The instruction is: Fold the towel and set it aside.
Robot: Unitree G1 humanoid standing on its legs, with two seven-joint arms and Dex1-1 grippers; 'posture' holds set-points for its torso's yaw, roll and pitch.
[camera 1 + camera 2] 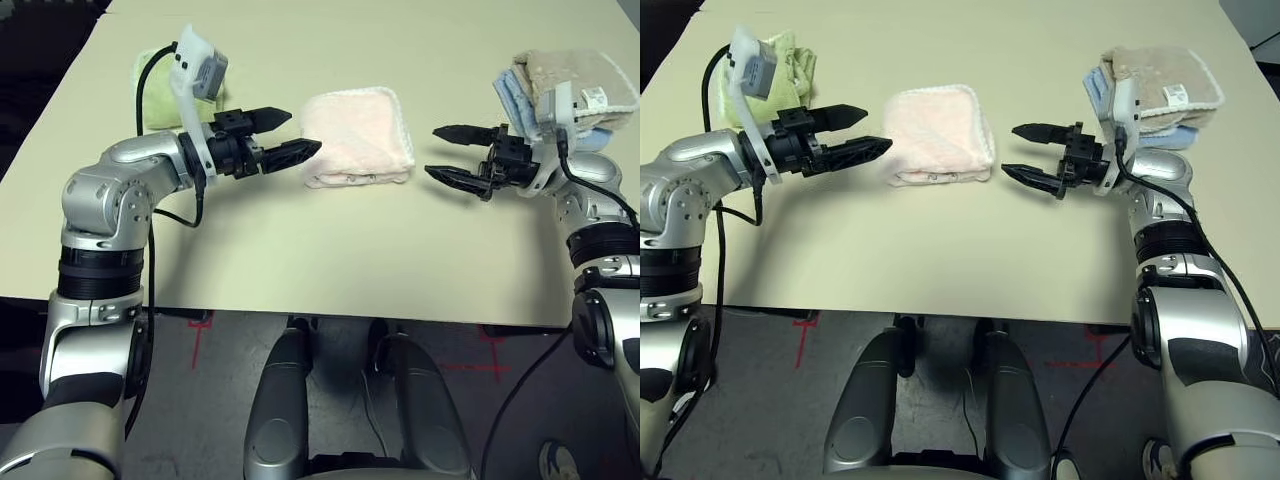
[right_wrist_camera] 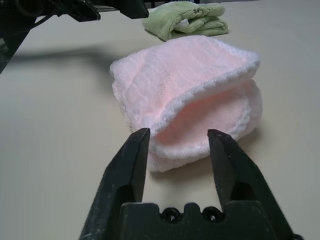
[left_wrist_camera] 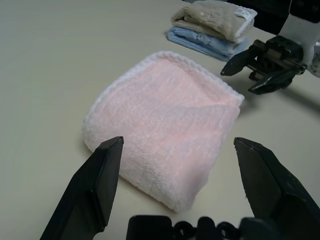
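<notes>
Two claws: left claw and right claw flank the towel, both spread and grasping nothing
Towel: pink, folded into a thick square, mid-bench, between the green towel and the beige-and-blue stack
Step in hand: likely setting it aside; folding looks done
Doing it well: pinch every layer at the open edge facing the right claw; lift level so the fold holds; place it apart from the other cloths

Four towels, one table
</notes>
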